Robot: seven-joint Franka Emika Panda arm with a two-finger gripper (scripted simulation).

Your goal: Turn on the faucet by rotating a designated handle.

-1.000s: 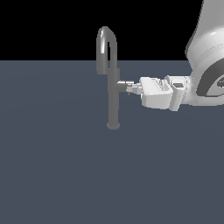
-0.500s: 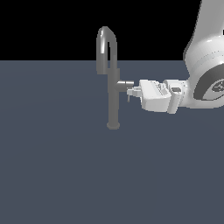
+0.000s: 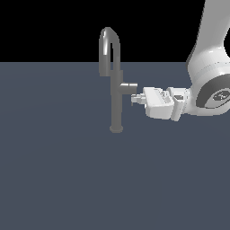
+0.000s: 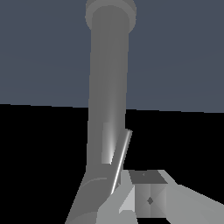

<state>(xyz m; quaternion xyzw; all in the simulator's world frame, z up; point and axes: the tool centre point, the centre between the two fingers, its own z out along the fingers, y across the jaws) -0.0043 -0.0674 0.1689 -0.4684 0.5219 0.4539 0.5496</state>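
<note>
Tall grey metal gooseneck faucet (image 3: 116,96) upright mid grey tabletop (image 3: 58,179). Short grey handle stub (image 3: 130,85) juts toward 3 o'clock. White hand (image 3: 134,99) just beside it; grip state unclear.

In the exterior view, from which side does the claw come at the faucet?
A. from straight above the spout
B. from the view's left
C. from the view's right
C: the claw sits at the view's right of the faucet column, just below the handle stub.
</note>
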